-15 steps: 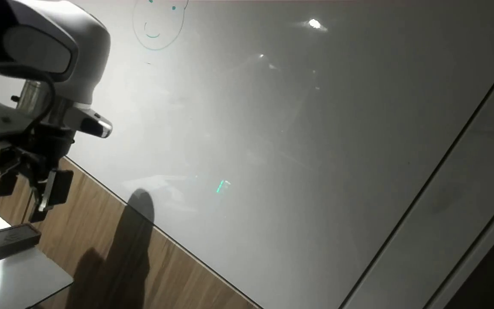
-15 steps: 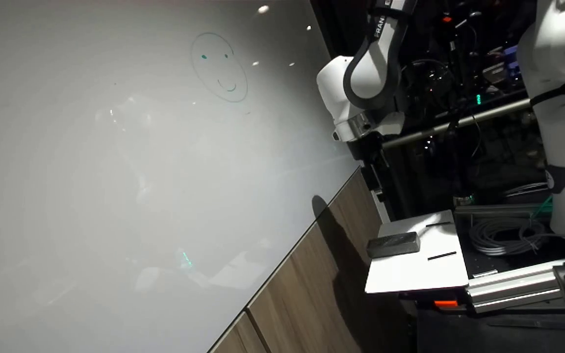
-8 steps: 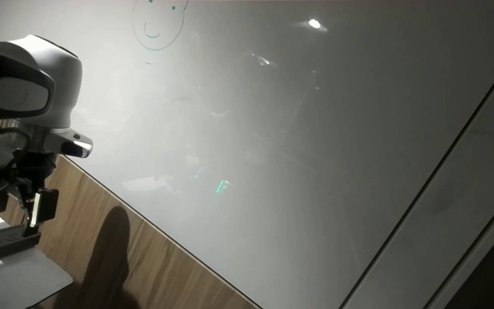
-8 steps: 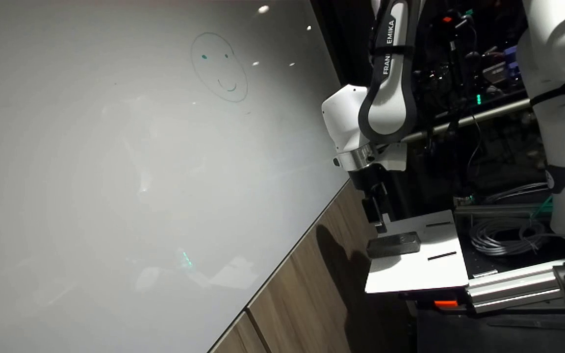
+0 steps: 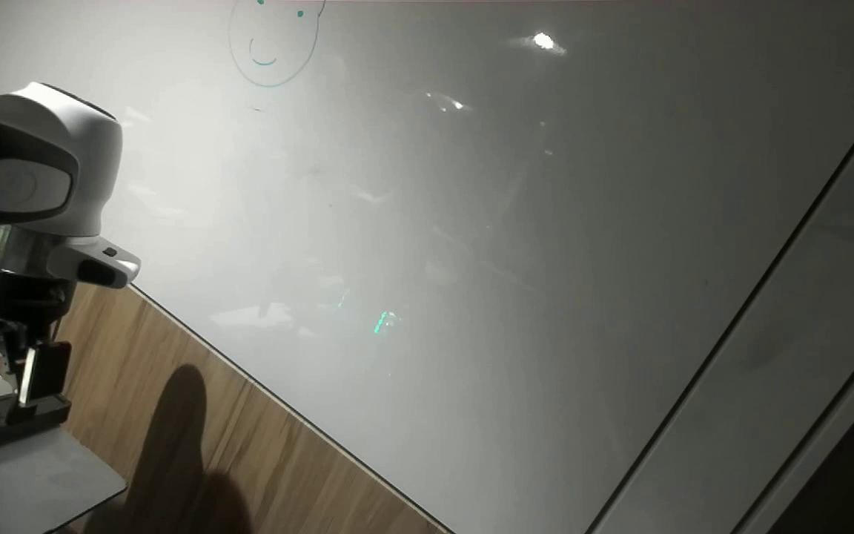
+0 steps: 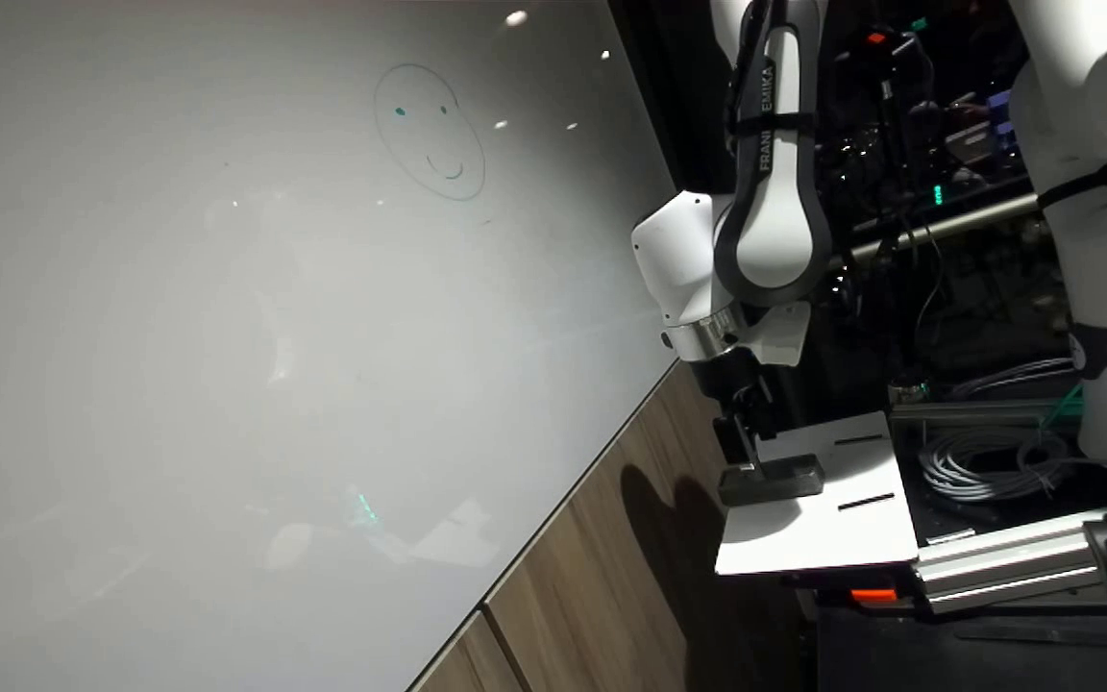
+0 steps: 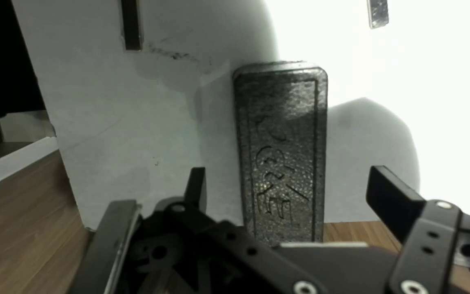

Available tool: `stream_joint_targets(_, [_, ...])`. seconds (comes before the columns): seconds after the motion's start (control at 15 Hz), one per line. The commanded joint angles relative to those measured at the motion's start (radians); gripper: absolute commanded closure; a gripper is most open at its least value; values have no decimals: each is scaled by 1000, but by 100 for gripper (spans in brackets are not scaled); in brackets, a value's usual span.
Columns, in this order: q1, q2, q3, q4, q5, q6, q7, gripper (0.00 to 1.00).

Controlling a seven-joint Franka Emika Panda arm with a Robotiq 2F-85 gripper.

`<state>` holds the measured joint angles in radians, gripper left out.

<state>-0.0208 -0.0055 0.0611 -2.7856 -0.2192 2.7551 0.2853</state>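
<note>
A dark block (image 7: 282, 122) with carved marks on its top lies on a white plate (image 7: 116, 134). My gripper (image 7: 286, 181) is open, and its two fingers stand on either side of the block's near end in the wrist view, with a visible gap on each side. Nothing is held. In both exterior views the gripper (image 6: 748, 457) is low over the block (image 6: 784, 482), one fingertip overlapping its outline; whether they touch I cannot tell. The block's lower end is partly hidden behind the gripper in the wrist view.
A large whiteboard (image 6: 227, 384) with a drawn smiley face (image 6: 400, 111) rises beside the arm. Wood panelling (image 5: 271, 452) runs below it. Coiled cables (image 6: 976, 471) and an aluminium profile (image 6: 1005, 567) lie near the plate, by the robot's base.
The arm has come down, and in an exterior view shifted somewhat left, bringing the open gripper from above the block to its level. The block and plate have stayed put.
</note>
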Motion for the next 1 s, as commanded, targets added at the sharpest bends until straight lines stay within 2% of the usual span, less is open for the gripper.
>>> stream_joint_targets(0.0, [15, 15, -16, 2, -60, 35, 27, 0])
stream_joint_targets(0.2, [8, 41, -31, 17, -76, 40, 14, 0])
stream_joint_targets(0.47, [8, 76, -52, 43, -35, 37, -29, 0])
stream_joint_targets(0.93, [54, 145, -63, 45, -56, 62, 1, 0])
